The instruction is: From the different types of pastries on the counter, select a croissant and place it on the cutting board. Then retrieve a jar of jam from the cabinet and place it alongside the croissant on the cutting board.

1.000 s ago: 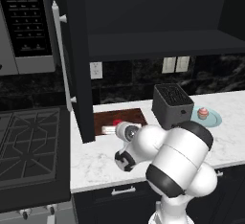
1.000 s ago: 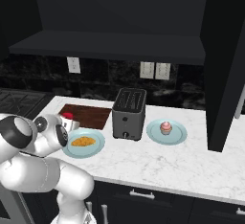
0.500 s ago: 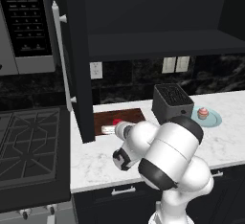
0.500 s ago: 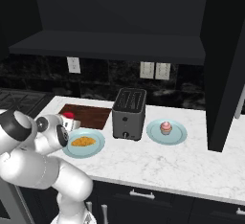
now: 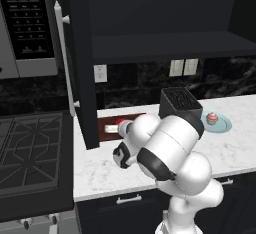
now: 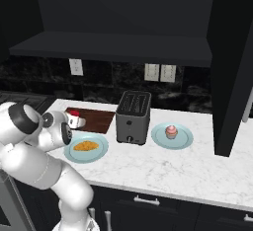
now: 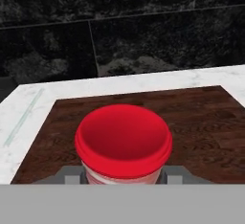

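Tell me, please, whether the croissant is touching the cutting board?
Apart: the right base view shows the croissant on a blue plate, white counter separating it from the cutting board.

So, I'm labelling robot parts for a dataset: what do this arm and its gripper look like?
The arm is made of glossy white rounded segments with black bands at the joints, and no cables or markings show. The gripper has small dark grey fingers.

Jar of jam (image 7: 123,144) base behind fingers (image 7: 72,174)
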{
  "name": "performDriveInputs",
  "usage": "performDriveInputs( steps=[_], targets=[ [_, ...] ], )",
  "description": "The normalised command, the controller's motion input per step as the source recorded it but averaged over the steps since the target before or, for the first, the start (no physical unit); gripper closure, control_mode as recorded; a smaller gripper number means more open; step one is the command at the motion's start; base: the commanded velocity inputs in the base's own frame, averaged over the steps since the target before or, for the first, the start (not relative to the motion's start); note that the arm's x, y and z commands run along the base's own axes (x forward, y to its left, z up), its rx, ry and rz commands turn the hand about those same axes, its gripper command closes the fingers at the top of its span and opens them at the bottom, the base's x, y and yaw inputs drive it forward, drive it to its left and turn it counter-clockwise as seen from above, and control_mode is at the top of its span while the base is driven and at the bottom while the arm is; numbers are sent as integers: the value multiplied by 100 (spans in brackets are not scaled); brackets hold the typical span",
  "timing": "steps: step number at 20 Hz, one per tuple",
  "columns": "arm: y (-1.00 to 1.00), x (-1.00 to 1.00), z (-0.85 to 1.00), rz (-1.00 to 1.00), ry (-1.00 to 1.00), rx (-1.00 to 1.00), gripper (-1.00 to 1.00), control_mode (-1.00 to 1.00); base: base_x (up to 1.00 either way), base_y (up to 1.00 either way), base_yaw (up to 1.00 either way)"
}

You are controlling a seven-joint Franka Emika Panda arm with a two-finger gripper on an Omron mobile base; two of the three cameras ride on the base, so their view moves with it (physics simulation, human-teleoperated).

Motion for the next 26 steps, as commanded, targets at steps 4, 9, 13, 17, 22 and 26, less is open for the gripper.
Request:
performDriveInputs(
  steps=[4,9,13,17,22,26],
  targets=[
    [0,8,-1,0,-1,0,100,-100,0,0,0],
    [0,3,-4,0,-6,0,100,-100,0,0,0],
    [0,4,-3,0,-5,0,-100,-100,0,0,0],
    [0,1,0,0,-3,0,-100,-100,0,0,0],
    [0,1,0,0,-2,0,-100,-100,0,0,0],
    [0,0,0,0,-2,0,-100,-100,0,0,0]
  ],
)
